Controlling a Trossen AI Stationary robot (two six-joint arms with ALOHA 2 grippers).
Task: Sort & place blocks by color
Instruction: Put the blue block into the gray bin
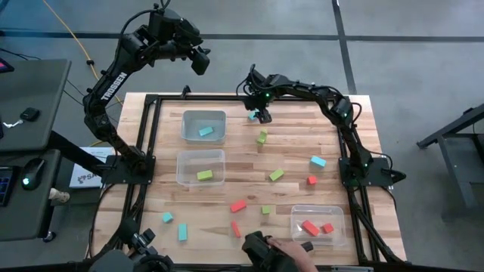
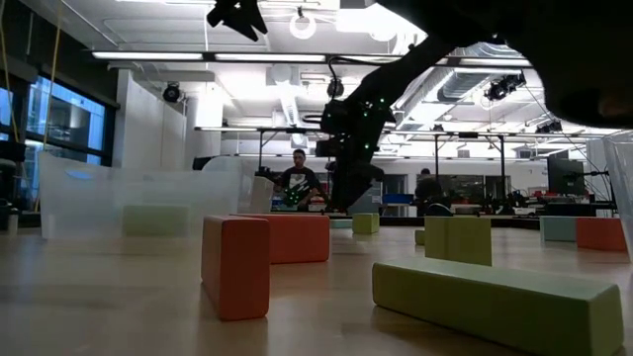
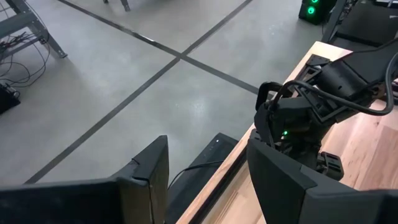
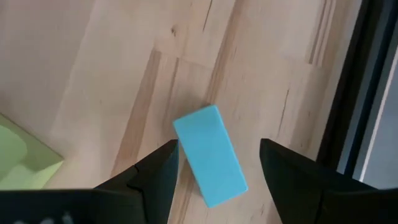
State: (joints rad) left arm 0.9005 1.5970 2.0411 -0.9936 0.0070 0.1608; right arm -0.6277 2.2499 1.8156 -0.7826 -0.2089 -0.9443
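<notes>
One cyan bar (image 4: 210,155) lies flat on the wooden surface (image 1: 295,143) at its far edge, between the spread fingers of the right hand (image 4: 214,171), ungrasped. Next, I judge: lower, clench, carry to the cyan bin (image 1: 204,115). Left hand (image 3: 205,180) waits released, off the surface.

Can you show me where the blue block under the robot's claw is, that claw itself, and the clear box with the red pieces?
blue block (image 4: 209,155): right wrist view, top face.
right gripper (image 4: 217,168): right wrist view, gap between open fingers.
bin with red blocks (image 1: 297,211): high view, rim corner.
</notes>
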